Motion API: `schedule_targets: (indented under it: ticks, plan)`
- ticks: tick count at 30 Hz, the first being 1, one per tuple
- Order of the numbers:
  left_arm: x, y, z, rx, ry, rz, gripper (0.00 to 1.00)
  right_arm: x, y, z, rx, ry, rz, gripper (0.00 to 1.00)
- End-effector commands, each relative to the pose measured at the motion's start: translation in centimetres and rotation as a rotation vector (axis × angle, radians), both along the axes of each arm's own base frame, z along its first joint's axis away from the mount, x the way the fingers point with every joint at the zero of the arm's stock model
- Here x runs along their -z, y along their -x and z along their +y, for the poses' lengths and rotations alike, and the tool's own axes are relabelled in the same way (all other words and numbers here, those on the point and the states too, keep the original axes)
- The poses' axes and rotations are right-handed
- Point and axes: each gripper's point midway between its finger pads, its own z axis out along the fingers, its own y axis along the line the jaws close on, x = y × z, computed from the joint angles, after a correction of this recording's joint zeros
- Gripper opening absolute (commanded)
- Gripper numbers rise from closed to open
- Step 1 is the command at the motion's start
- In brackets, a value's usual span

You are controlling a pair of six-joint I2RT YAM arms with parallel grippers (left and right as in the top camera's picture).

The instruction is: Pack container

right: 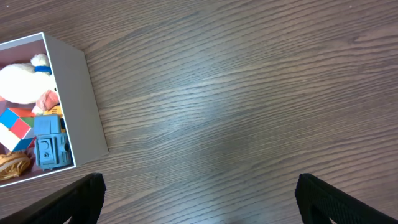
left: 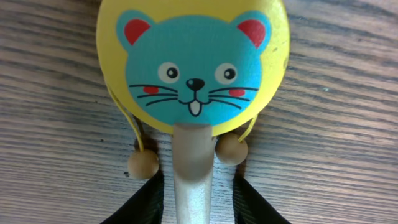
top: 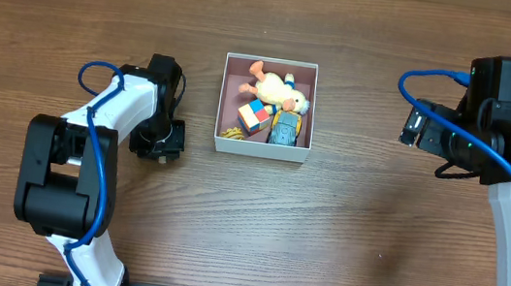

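The container [top: 263, 149], a white-walled square box with a pink inside, sits at the table's middle. It holds a plush duck [top: 277, 89], a coloured cube [top: 254, 116] and a blue toy [top: 285, 128]. Left of it, my left gripper [top: 159, 144] is low over the table. A yellow rattle drum with a blue cat face [left: 193, 65] lies on the wood. My left gripper [left: 199, 190] is open around its wooden handle [left: 194, 168]. The overhead view hides the drum under the arm. My right gripper [right: 199, 186] hangs open over bare wood, right of the container [right: 78, 106].
Two wooden beads [left: 143, 165] hang on strings beside the drum's handle. A yellow stringy item [top: 230, 133] lies in the container's front left corner. Both arm bases stand at the near edge of the table.
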Motion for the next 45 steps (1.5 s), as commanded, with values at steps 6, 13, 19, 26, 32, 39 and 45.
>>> schedule_targets:
  ticks: [6,13,19,26,32,39,45]
  plan:
    - [0.6,-0.3,0.5,-0.014,-0.022,-0.023,0.28,-0.1,-0.1,-0.3,0.004,0.014,-0.006,1.0]
    - [0.7,-0.4,0.5,-0.013,-0.022,-0.027,0.2,-0.1,-0.1,-0.3,0.004,0.014,-0.006,1.0]
    - [0.7,-0.4,0.5,-0.013,-0.022,-0.026,0.18,-0.1,-0.1,-0.3,0.004,0.014,-0.007,1.0]
    - [-0.4,-1.4,0.4,0.028,-0.016,-0.042,0.12,-0.1,-0.1,-0.3,0.004,0.014,-0.006,1.0]
    - [-3.0,-3.7,0.1,0.042,-0.011,-0.089,0.11,-0.1,-0.1,-0.3,0.004,0.014,-0.007,1.0]
    - [-9.0,-8.1,-0.7,0.053,0.005,-0.207,0.11,-0.1,-0.1,-0.3,0.004,0.014,-0.007,1.0]
    - [-15.0,-11.1,-4.5,0.16,0.074,-0.344,0.11,-0.1,-0.1,-0.3,0.004,0.014,-0.006,1.0]
